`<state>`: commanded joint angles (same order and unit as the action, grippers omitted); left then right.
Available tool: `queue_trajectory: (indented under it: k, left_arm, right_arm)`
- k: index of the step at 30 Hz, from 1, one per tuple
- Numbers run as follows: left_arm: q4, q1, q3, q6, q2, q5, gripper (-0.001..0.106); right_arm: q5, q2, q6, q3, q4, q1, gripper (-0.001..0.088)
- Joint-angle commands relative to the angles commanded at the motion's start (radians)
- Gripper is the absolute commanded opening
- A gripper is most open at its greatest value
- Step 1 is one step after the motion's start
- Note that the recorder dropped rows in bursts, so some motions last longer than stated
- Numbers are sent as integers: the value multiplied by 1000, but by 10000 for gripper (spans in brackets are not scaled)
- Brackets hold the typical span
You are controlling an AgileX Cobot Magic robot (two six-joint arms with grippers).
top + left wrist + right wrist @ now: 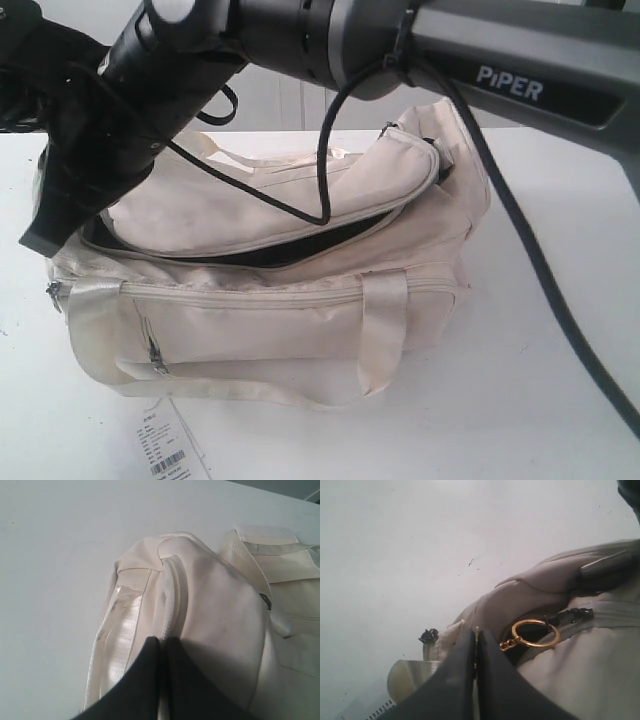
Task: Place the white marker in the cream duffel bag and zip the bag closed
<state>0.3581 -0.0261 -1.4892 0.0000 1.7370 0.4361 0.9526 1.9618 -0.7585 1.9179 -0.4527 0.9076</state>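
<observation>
The cream duffel bag sits on its base in the middle of a white table. It is big and soft, with shiny strap handles. Its top flap is partly open, and the black lining shows in the gap.

The left gripper has its jaws pressed together on a seam at one end of the bag. The right gripper also has its jaws tight together. A thin pale bit pokes out between the tips, but I cannot tell what it is. A gold ring hangs just beside it, near a grey zipper.

A dark arm reaches over the bag and hides part of the top. A black cable droops onto the flap. A white barcode label lies on the table in front of the bag. The wall behind is pale.
</observation>
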Motion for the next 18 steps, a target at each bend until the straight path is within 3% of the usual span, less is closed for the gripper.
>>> queue_trajectory:
  k: [18]
  left_arm:
    - [0,0,0,0,0,-2,3]
  right_arm:
    - [13,-34,-22,0,-27,10,0]
